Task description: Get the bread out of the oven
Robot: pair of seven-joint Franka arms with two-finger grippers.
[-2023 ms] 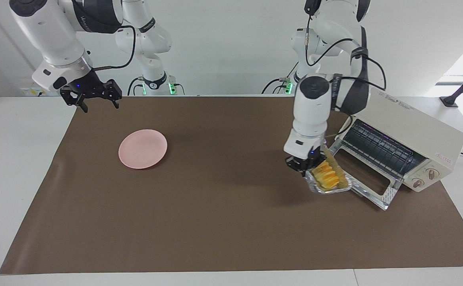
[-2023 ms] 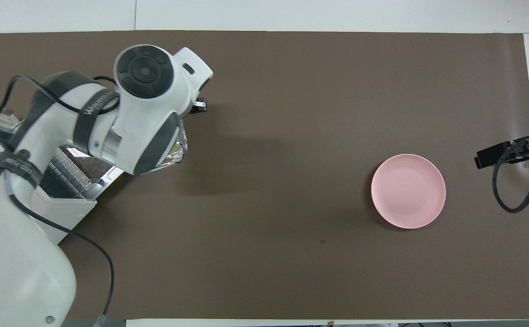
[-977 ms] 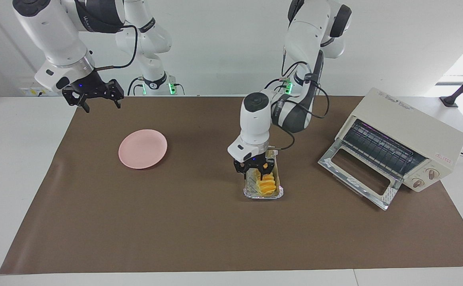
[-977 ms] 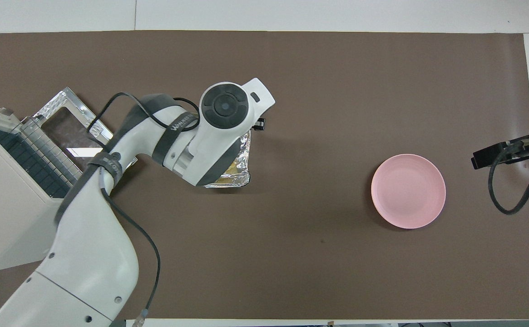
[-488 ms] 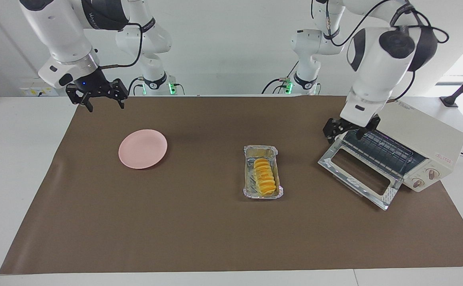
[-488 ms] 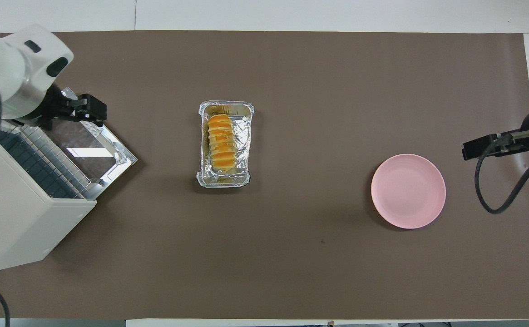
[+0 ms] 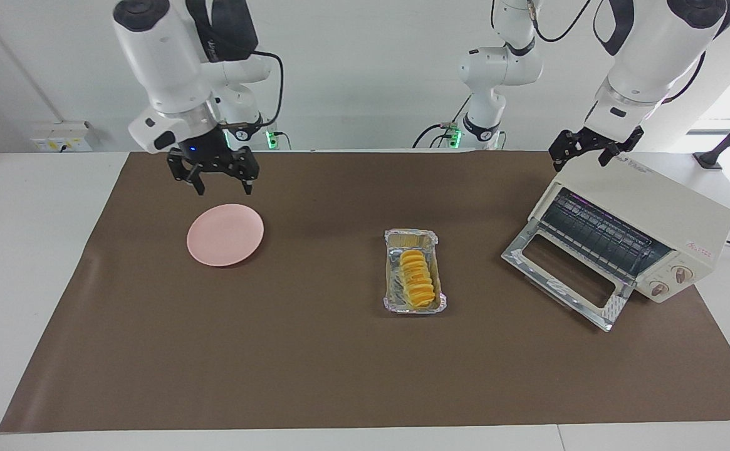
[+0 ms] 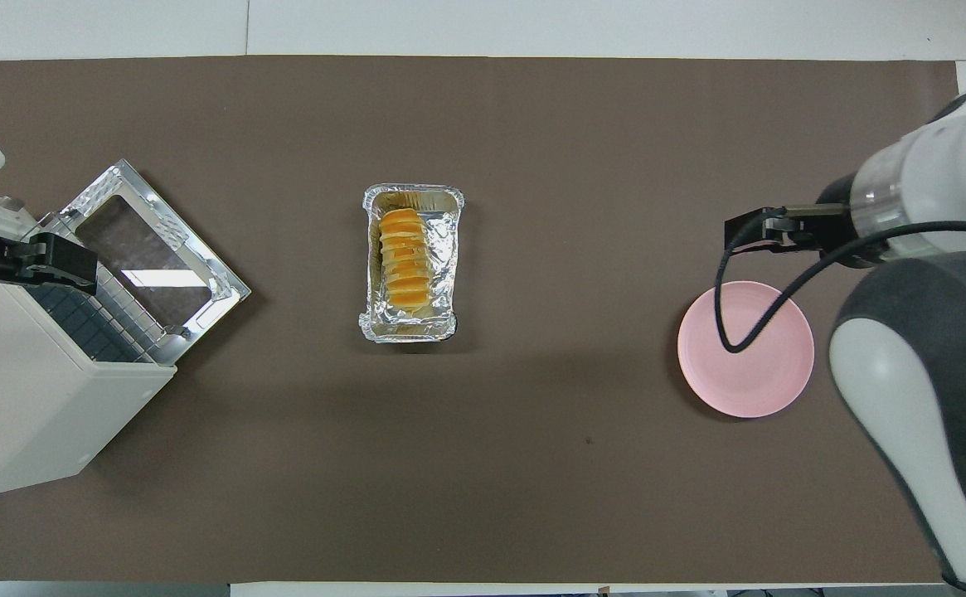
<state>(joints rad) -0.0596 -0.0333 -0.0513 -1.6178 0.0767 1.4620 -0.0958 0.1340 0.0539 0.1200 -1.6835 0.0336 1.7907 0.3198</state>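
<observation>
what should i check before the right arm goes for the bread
1. bread out of the oven, lying in the foil tray: ok
2. tray flat on the mat, nothing over it: ok
3. right gripper open, holding nothing, up by the pink plate: ok
4. left gripper up over the oven, away from the tray: ok
5. oven door shut: not ok, it hangs open

The bread [image 7: 417, 283], a golden-yellow ridged loaf, lies flat mid-table, its length running toward the robots. The cream oven [image 7: 634, 222] stands at the left arm's end, angled, its glass door dropped open
</observation>
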